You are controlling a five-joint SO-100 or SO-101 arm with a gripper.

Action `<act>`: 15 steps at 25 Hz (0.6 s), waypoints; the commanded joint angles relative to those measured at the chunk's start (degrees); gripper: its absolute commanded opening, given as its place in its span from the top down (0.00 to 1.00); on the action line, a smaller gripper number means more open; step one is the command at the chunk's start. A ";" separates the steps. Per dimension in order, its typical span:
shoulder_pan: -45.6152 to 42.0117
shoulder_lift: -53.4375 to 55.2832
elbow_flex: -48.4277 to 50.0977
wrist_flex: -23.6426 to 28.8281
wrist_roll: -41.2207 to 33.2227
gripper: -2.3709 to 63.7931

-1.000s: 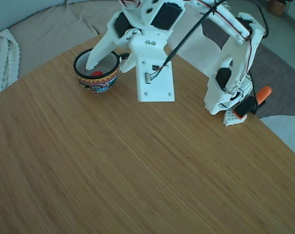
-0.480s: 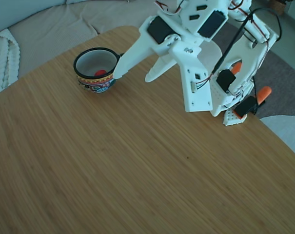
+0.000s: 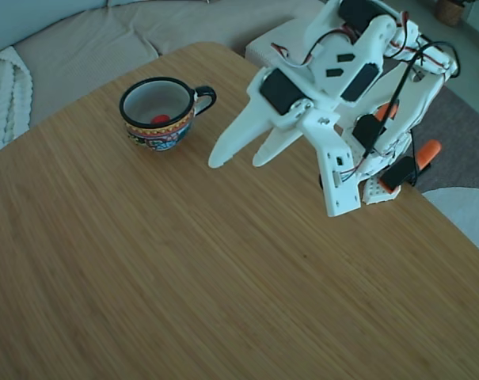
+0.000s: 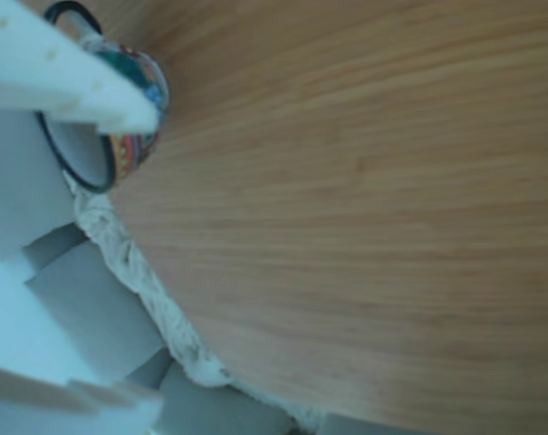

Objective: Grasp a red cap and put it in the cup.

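A: What is found at the left of the fixed view?

B: The wide squat ceramic cup (image 3: 158,112) with a black rim and a colourful patterned band is stood on the bamboo-grained wooden desk (image 3: 184,269). The small bright red round plastic cap (image 3: 160,119) is seen inside it, low against the near wall.

A: And further right?

B: The white two-finger gripper (image 3: 239,158) is held above the desk, well apart from the cup. Its jaws are parted by a wide gap and nothing is held between them. In the other view a white fingertip (image 4: 129,109) is seen in front of the cup (image 4: 120,145); the cap cannot be made out there.

A: Which step is judged to be in hand?

B: The placing appears done; the arm is judged to be in retreat. Only a clear withdrawal to rest is called for, with the cup left undisturbed.

A: At the far right?

B: An orange clamp handle (image 3: 427,150) is seen beside the arm's base.
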 commanded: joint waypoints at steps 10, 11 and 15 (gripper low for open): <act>-0.62 11.78 19.60 -13.62 0.26 0.44; -0.62 12.39 21.01 -14.41 0.26 0.44; -0.62 14.50 27.07 -18.54 0.26 0.44</act>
